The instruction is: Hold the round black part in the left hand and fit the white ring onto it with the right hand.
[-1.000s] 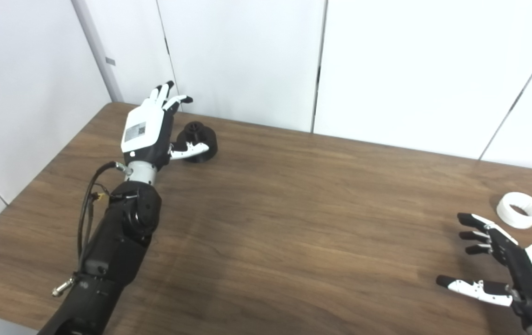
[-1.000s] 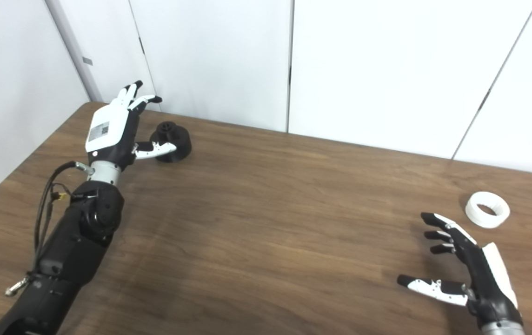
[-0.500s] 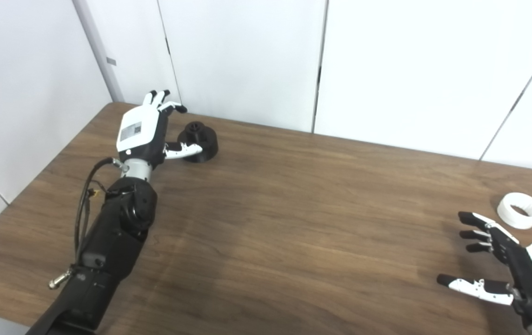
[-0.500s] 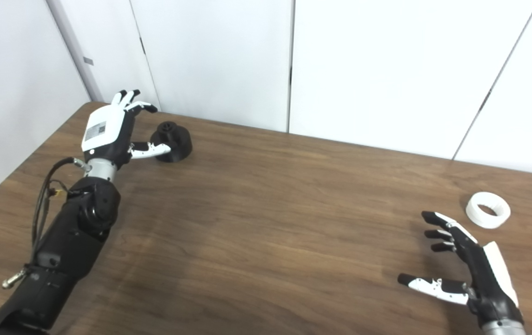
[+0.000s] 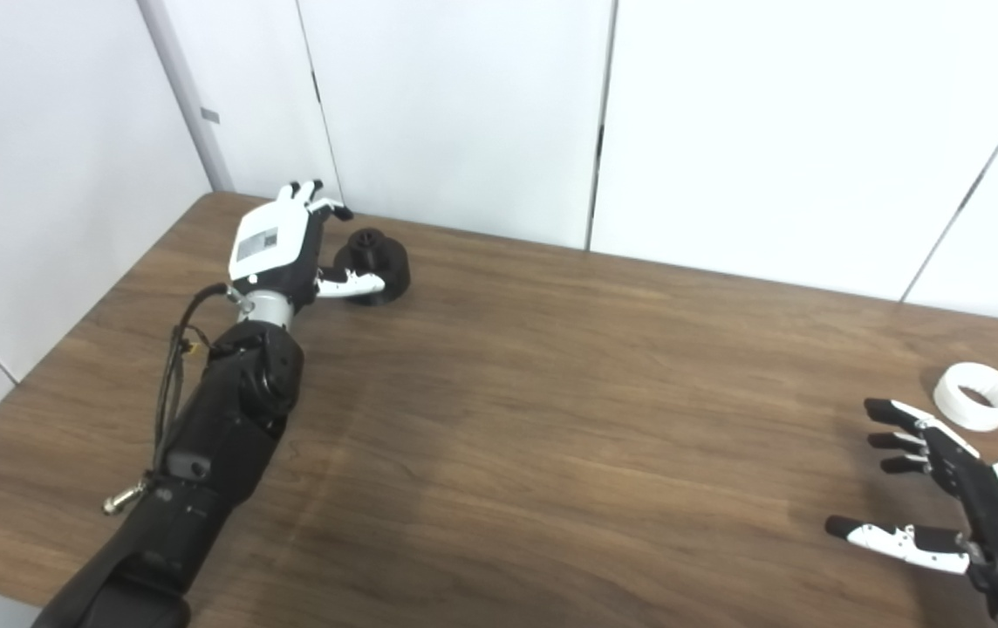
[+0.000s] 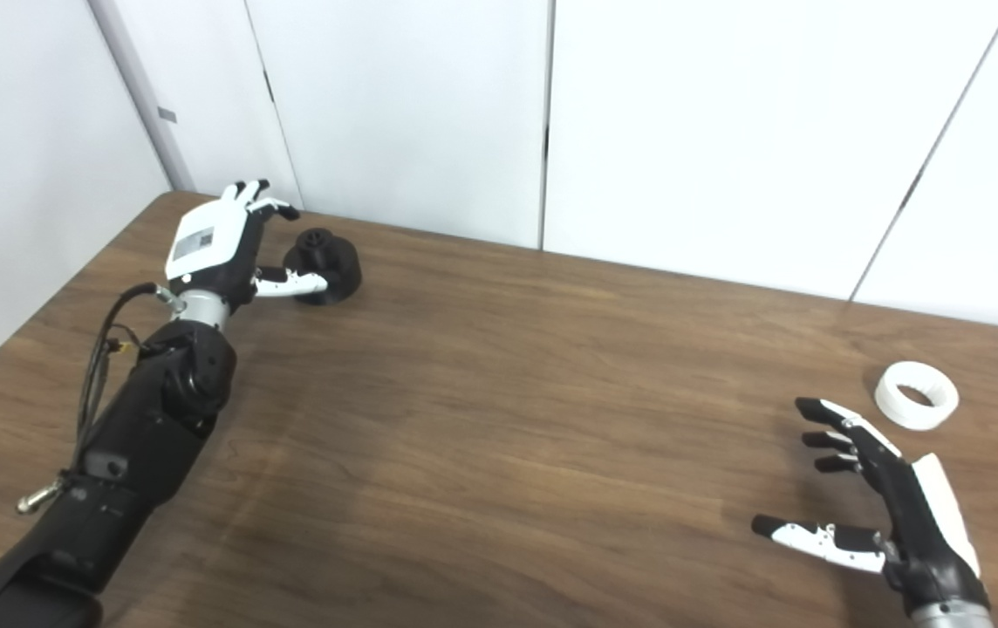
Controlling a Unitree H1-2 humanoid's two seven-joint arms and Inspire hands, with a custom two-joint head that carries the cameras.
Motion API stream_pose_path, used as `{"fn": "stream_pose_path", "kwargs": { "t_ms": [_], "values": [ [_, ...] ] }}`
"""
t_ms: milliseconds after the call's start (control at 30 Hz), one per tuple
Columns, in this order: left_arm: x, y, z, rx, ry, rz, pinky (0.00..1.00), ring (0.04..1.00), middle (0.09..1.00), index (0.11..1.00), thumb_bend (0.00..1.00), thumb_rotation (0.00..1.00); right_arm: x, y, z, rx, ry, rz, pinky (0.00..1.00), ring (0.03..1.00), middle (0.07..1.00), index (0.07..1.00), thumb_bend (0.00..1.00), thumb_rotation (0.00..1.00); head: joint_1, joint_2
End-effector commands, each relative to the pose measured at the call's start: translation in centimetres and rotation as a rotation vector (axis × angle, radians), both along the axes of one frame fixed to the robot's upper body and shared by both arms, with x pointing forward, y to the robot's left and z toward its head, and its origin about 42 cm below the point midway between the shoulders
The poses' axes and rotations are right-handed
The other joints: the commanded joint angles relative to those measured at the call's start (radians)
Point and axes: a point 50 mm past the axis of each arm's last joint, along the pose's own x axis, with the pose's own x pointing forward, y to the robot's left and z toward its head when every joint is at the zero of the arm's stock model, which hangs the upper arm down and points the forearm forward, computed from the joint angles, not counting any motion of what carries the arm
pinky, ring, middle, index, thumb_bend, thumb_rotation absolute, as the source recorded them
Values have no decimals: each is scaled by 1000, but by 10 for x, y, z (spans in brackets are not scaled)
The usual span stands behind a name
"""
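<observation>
Room: white wall panels (image 5: 726,131) fill the top of the frame, with dark thin gaps between them.
Worktop: brown wood worktop (image 5: 551,419) with dark grain fills the lower part of the frame, from the left edge to the right edge.
Black part: round black part (image 5: 374,262) sits on the worktop in the upper left of the frame, near the wall. It has a small knob on top.
Left arm: big black arm (image 5: 211,436) comes up from the lower left corner. A thin black cable loops beside it.
Left hand: left hand (image 5: 276,253) is at the left side of the black part. Its back is white with a small label. The fingers (image 5: 314,199) are spread and point toward the wall. The white thumb (image 5: 351,283) lies across the front of the black part. I cannot tell if the thumb touches it. The hand is wide and holds nothing.
White ring: white ring (image 5: 977,395) lies flat on the worktop at the far right of the frame, well apart from the black part.
Right hand: right hand (image 5: 961,515) is in the lower right corner, near the ring but not touching it. Its dark fingers (image 5: 896,427) are spread apart and its thumb (image 5: 878,535) sticks out to the left. It is wide and holds nothing.
</observation>
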Motion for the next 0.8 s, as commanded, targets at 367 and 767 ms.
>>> {"fn": "stream_pose_path", "kwargs": {
  "t_ms": [367, 767],
  "values": [
    [16, 13, 33, 98, -32, 50, 969, 1000, 1000, 855, 1000, 493, 4, -3, 24, -22, -90, 13, 666, 753, 823, 799, 743, 110, -1, 5],
    [23, 17, 24, 83, -14, 50, 927, 1000, 1000, 842, 1000, 506, 3, -5, 23, -20, -99, 18, 661, 757, 824, 795, 743, 106, -12, 6]
  ]
}}
